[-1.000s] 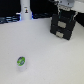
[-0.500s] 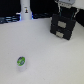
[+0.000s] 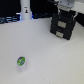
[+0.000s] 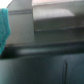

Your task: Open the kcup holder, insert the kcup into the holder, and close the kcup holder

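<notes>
Bench (image 3: 45, 55) surface is lying pale and mostly bare across the exterior view, giving wide open room between the two task things. The kcup (image 3: 21, 62) is sitting alone near the front, toward the exterior view's left, its round green-and-blue top facing up, with nothing touching it. The kcup holder (image 3: 63, 25) is standing well apart from it at the back, toward the exterior view's right, showing its black front with two pale rectangular marks. The robot arm (image 3: 67, 6) is hanging just above the holder, pale and blurred, reaching down to the holder's top edge; the fingers are not showing clearly in either view, so I cannot tell how far they are parted or whether they are gripping anything.

A white bottle-like post (image 3: 25, 10) is standing at the back toward the exterior view's left, well clear of both the holder and the kcup, in front of a dark band with blue patches along the far edge of the bench.

The wrist view is showing only blur: a grey slab (image 4: 57, 17), a teal patch (image 4: 4, 27) at one side, and a dark surface (image 4: 45, 67) filling the rest, too soft to name with certainty.
</notes>
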